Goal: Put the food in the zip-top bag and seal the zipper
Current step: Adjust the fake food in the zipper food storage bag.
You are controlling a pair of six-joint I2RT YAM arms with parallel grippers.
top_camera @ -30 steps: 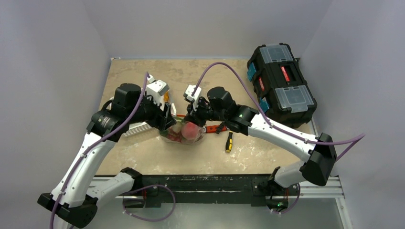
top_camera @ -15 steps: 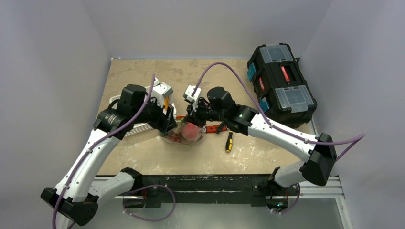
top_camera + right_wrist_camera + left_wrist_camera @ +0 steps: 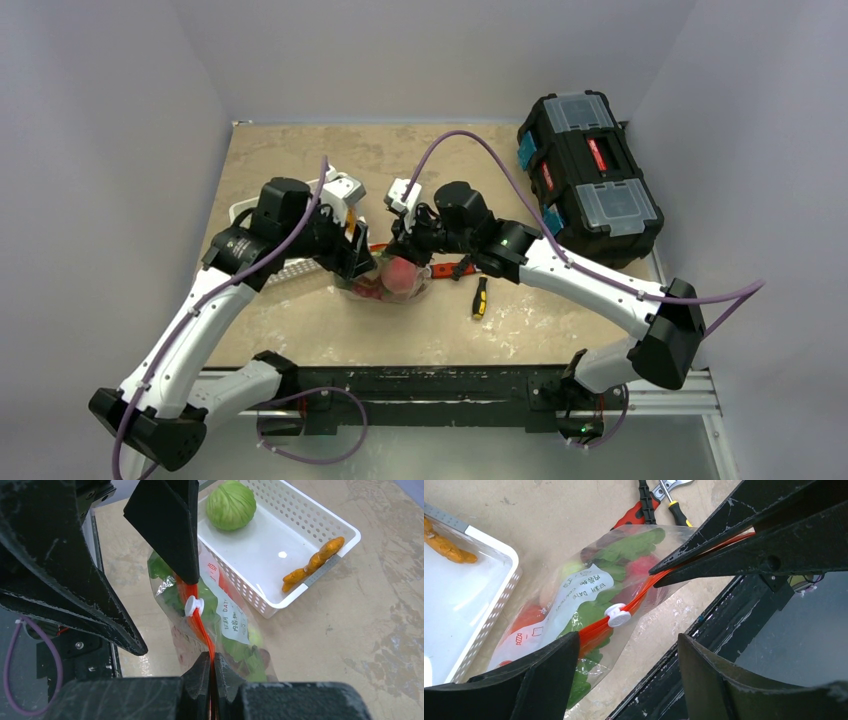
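Right wrist view: zipper (image 3: 202, 627) pinched inside the closed right end effector (image 3: 212, 663).

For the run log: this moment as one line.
right hand: shut on zipper | left hand: open near slider | slider: between hands | basket: cabbage, twisted bread

Basket (image 3: 287, 270) hems bag (image 3: 392, 287) left; screwdriver (image 3: 480, 297), wrench (image 3: 461, 268) right.

top — overhead, far, looking down | wrists — close, facing each other, both on zip-top bag (image 3: 574, 592)
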